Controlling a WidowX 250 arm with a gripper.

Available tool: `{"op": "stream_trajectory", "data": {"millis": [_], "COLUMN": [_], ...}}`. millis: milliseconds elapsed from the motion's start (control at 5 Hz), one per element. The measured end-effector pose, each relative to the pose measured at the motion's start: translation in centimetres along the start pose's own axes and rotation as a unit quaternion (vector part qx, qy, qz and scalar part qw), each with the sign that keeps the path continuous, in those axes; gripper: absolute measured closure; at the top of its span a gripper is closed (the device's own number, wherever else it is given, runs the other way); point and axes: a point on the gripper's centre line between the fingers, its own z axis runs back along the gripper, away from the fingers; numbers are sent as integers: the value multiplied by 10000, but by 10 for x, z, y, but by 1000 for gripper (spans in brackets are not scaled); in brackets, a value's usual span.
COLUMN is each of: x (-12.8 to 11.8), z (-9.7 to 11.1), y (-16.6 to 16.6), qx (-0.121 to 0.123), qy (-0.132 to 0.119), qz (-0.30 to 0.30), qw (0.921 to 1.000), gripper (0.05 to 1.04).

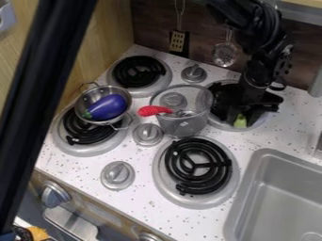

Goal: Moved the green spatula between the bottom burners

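My gripper (245, 110) hangs at the upper right, low over the back right burner. A small light-green piece of the spatula (240, 122) shows at the gripper's lower end; the rest of it is hidden. The bottom left burner (71, 136) carries a metal colander with a purple eggplant in it. At the lower centre is the bottom right burner (198, 167), its black coil uncovered.
Between the bottom burners stand two knobs (148, 134) (117, 174). A mesh basket (182, 115) with a red-handled utensil (154, 110) stands left of the gripper. The colander (94, 94) is at the left, the sink (273, 188) at the lower right.
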Motion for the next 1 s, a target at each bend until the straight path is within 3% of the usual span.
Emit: {"op": "stream_trajectory", "data": {"millis": [200, 600, 1000], "x": [-16, -31, -84], "z": [20, 61, 85], "y": [-7, -4, 16], "qx": [-168, -604, -272], "qy": [21, -281, 491], "qz": [36, -28, 498], "qw": [9999, 9978, 9972], "gripper": [669, 669, 669]}}
